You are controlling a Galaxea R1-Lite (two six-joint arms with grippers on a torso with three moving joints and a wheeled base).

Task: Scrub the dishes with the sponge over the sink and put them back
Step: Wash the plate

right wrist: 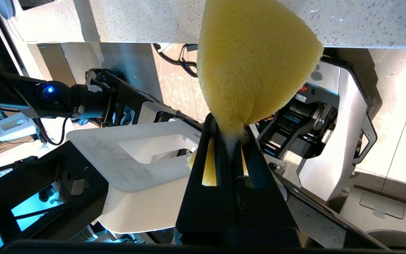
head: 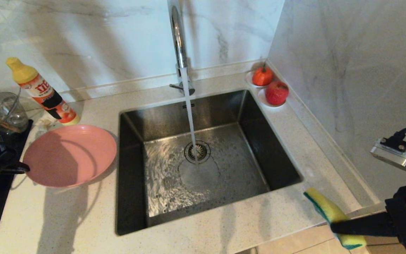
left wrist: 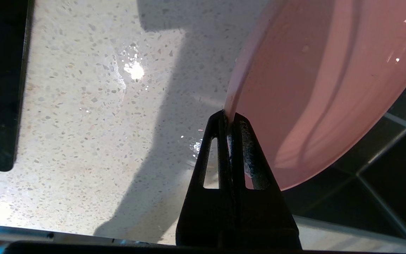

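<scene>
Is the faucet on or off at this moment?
On. A steady stream of water falls from the faucet spout toward the drain, and the sink floor around it ripples with bubbles.

The right gripper [right wrist: 230,132] is clamped hard on the yellow sponge [right wrist: 255,60], squeezing its lower end into a pinched waist so the rest fans out wide beyond the fingertips. Behind the sponge runs the speckled counter edge [right wrist: 365,24]; below it sit the robot's white base [right wrist: 143,169] and tiled floor
</scene>
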